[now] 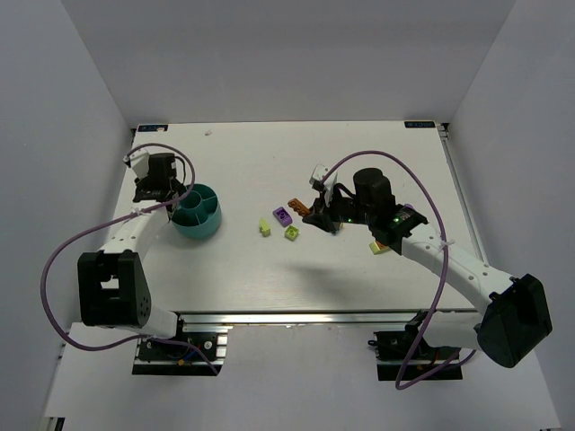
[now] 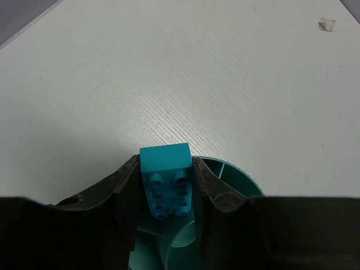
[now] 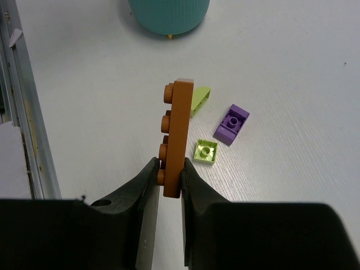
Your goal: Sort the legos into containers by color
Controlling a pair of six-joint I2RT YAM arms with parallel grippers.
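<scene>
My left gripper [image 2: 166, 164] is shut on a cyan brick [image 2: 166, 183], studs facing the camera, at the far rim of the teal divided bowl [image 2: 236, 175]. In the top view it [image 1: 177, 198] is at the bowl's [image 1: 199, 223] left edge. My right gripper [image 3: 170, 166] is shut on a brown studded plate [image 3: 176, 129] held on edge above the table; the top view shows the gripper [image 1: 316, 219] and plate [image 1: 298, 207] at mid-table. On the table lie a purple brick [image 3: 232, 124], a lime square [image 3: 206, 151] and a lime slope [image 3: 200, 100].
The bowl [image 3: 169, 16] stands beyond the loose bricks in the right wrist view. Another lime brick [image 1: 379, 248] lies beside my right forearm. The table's near edge has a metal rail [image 3: 22, 129]. White walls enclose the table on three sides.
</scene>
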